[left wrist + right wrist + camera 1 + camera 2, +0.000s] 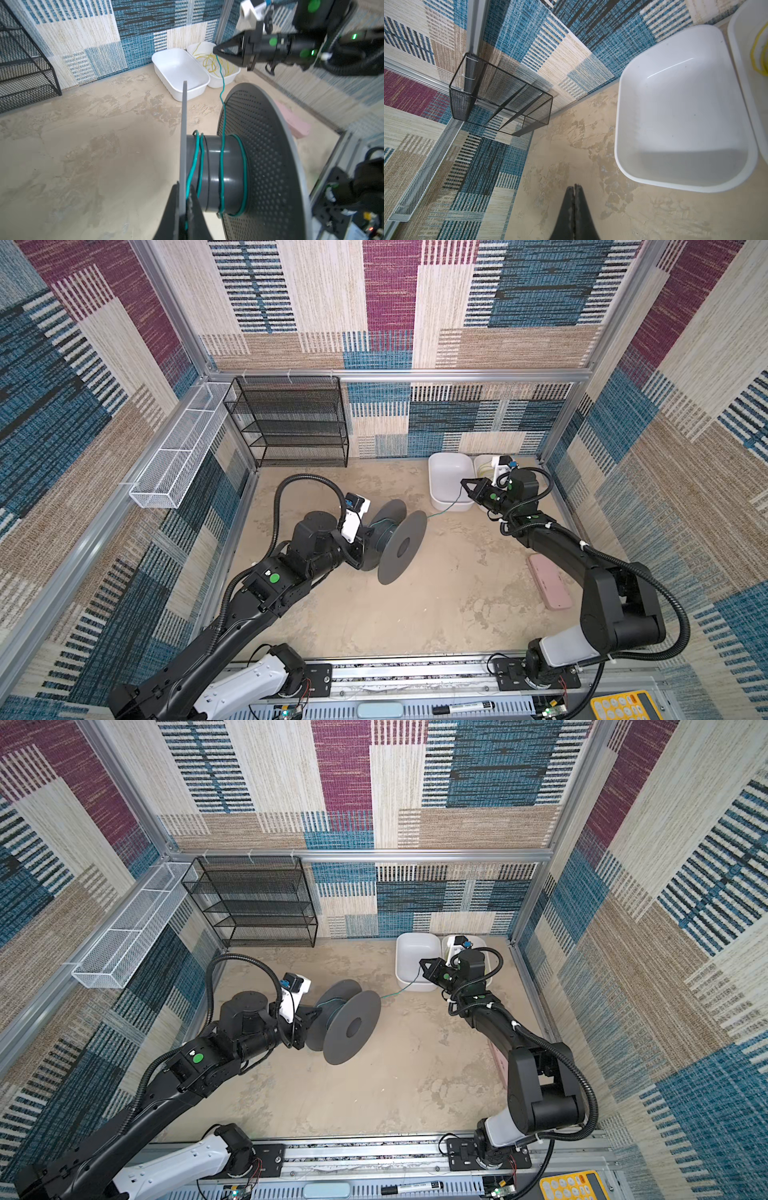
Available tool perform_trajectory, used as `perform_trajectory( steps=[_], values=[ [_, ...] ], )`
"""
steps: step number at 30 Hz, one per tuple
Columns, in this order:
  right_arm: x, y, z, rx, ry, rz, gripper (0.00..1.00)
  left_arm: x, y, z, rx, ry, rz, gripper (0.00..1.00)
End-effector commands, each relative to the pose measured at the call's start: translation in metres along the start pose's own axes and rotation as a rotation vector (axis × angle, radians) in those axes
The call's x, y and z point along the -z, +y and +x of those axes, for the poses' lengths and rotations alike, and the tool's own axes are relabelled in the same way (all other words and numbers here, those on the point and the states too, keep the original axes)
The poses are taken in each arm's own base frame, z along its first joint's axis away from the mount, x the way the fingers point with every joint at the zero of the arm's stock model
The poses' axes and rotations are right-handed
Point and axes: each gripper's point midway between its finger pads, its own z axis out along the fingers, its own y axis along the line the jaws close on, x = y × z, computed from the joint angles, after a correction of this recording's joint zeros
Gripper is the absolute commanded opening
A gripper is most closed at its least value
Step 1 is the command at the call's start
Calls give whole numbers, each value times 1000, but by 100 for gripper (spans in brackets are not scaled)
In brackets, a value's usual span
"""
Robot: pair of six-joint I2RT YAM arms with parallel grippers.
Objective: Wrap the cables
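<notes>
- Left gripper [184, 188]: jaws narrow, clamped on the thin near flange of the grey spool [218, 166].
- Teal cable [222, 158]: a few loose turns around the hub, just ahead of the left fingertips. One strand drops alongside the clamped flange, possibly caught in the same pinch; the view is too tight to tell.
- From the hub the teal cable climbs to the right gripper [215, 51], whose jaws are pressed together on it. The strand runs wavy and slack from the tip.
- In a top view the right gripper's tip sits over the edge of a white tub [434, 489].
- Yellow cable [207, 60]: loose loops in a second white tub [220, 83], just beyond the right gripper.
- Pink block [548, 580]: well apart from both grippers, beside the right arm.
</notes>
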Motion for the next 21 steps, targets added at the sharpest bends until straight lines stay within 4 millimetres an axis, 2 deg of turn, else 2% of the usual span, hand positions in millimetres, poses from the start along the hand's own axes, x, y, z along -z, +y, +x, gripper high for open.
perform_trajectory(
  steps=[1, 5, 10, 14, 21],
  values=[
    [0, 11, 5, 21, -15, -36, 0, 8, -6, -61, 207, -223, 88, 0],
    [-3, 13, 27, 30, 6, -33, 0, 9, 2, -86, 326, -318, 102, 0],
    [1, 19, 48, 42, 10, -35, 0, 7, 26, -104, 472, -425, 37, 0],
    [9, 24, 60, 47, 3, -34, 0, 1, 41, -107, 554, -473, -18, 0],
    [26, 28, 65, 63, -28, -21, 0, -7, 64, -100, 670, -520, -108, 0]
  ],
)
